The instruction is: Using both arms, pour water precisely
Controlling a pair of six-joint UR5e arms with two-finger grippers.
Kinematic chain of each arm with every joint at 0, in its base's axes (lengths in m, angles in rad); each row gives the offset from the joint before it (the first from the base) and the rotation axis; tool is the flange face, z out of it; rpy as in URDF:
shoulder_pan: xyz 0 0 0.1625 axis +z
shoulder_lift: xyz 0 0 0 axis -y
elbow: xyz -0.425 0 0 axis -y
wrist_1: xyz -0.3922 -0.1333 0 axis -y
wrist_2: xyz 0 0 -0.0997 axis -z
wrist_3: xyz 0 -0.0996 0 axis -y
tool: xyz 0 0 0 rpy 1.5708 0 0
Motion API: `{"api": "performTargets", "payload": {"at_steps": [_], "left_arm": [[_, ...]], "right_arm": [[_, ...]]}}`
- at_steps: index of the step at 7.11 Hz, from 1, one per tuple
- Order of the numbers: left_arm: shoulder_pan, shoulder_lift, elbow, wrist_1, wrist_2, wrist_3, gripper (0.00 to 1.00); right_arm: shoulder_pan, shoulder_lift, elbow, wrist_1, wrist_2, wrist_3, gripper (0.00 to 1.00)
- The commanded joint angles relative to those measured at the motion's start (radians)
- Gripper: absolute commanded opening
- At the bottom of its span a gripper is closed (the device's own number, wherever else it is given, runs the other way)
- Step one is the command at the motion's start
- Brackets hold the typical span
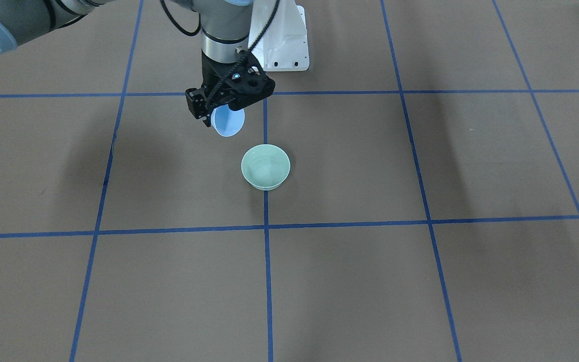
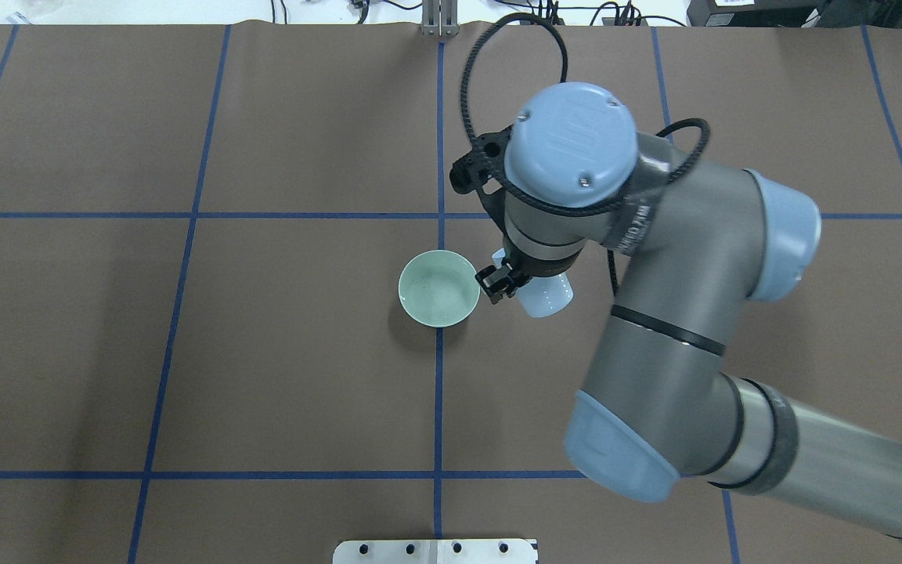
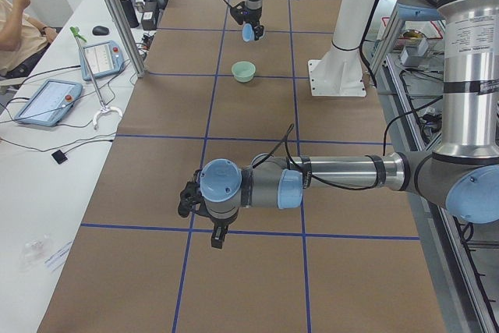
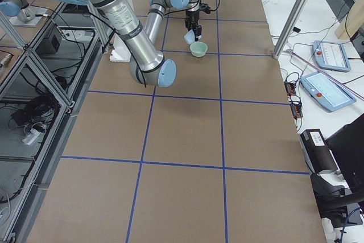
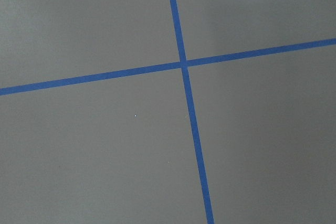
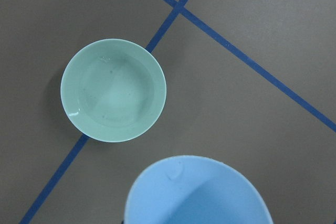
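Note:
My right gripper (image 1: 209, 116) is closed around the sides of a pale blue cup (image 1: 228, 121) and holds it tilted in the air, mouth toward a pale green bowl (image 1: 265, 167). From overhead, the gripper (image 2: 498, 280) and cup (image 2: 545, 298) sit just right of the bowl (image 2: 438, 287). The right wrist view shows the cup rim (image 6: 197, 192) below the bowl (image 6: 73, 82), with a faint glistening pool of water (image 6: 113, 95) inside it. No stream shows. My left gripper (image 3: 218, 236) hangs low over the table far from the bowl; I cannot tell if it is open.
Blue tape lines (image 1: 266, 281) divide the brown table into squares. A white bolted pedestal (image 1: 282, 40) stands behind the cup. A side table with tablets (image 3: 47, 99) and an operator (image 3: 19, 25) lies along the far edge.

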Motion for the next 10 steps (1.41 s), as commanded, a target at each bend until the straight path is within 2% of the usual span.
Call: {"api": "performTargets", "payload": {"at_steps": [1,2,4,6,8,10], "left_arm": [[0.001,-0.001,0.004,0.000,0.000,0.000,1.00],[0.001,-0.001,0.004,0.000,0.000,0.000,1.00],[0.001,-0.002,0.005,0.000,0.000,0.000,1.00],[0.001,-0.002,0.005,0.000,0.000,0.000,1.00],[0.002,-0.004,0.002,0.000,0.000,-0.001,1.00],[0.002,-0.005,0.001,0.000,0.000,-0.001,1.00]], "right_arm": [[0.018,-0.135,0.101,0.185,-0.094,0.230,0.00],[0.018,-0.163,0.109,0.233,-0.152,0.362,0.00],[-0.005,-0.224,0.176,0.235,-0.336,0.572,0.00],[-0.087,-0.287,0.187,0.233,-0.612,0.775,0.00],[-0.153,-0.396,0.189,0.232,-0.836,0.966,0.00],[-0.201,-0.546,0.186,0.230,-0.982,1.073,0.00]]}}
